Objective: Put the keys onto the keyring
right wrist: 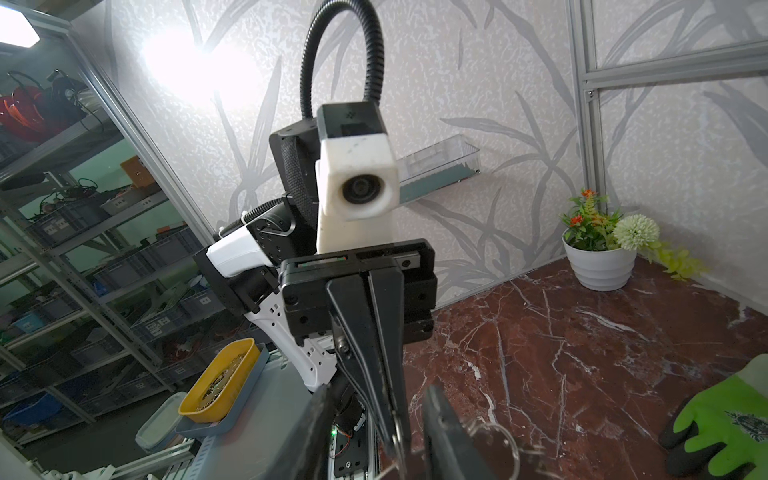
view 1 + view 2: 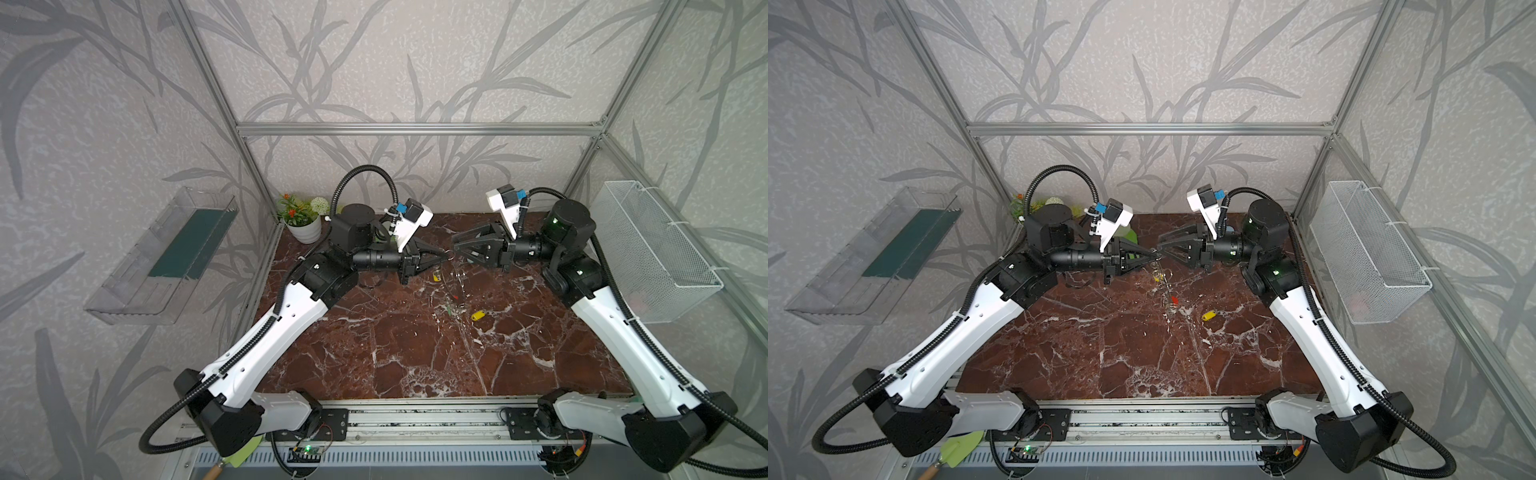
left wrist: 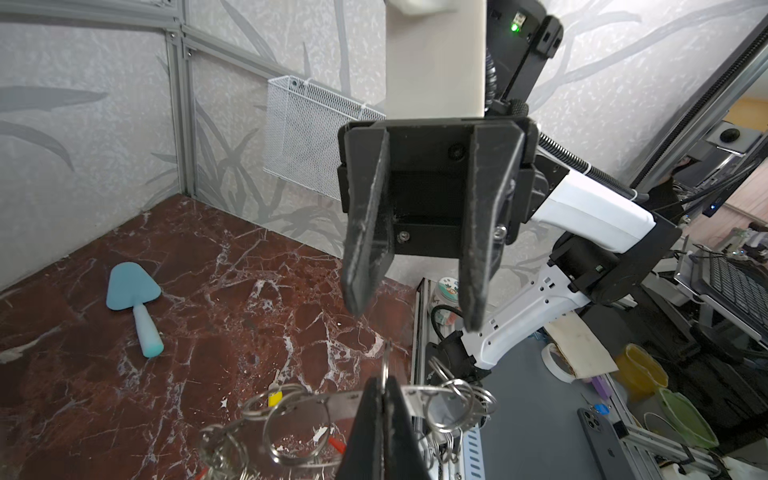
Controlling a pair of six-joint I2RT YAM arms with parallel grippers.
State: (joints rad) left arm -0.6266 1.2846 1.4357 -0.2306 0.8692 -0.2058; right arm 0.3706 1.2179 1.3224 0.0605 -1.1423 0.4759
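Glossy red-brown marble-look tabletop [image 2: 415,353], shiny bare-metal keyring [image 3: 328,405] — plus a white wire-mesh basket [image 2: 648,249] on the right, clear smooth plastic tray [image 2: 166,257] left.

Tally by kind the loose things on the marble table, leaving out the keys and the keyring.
potted plant: 1
green-and-black glove: 1
light blue spatula: 1
Total: 3

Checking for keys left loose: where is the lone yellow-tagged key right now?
In both top views the yellow-tagged key lies alone on the marble table, right of centre, between the held keyring and the right arm.
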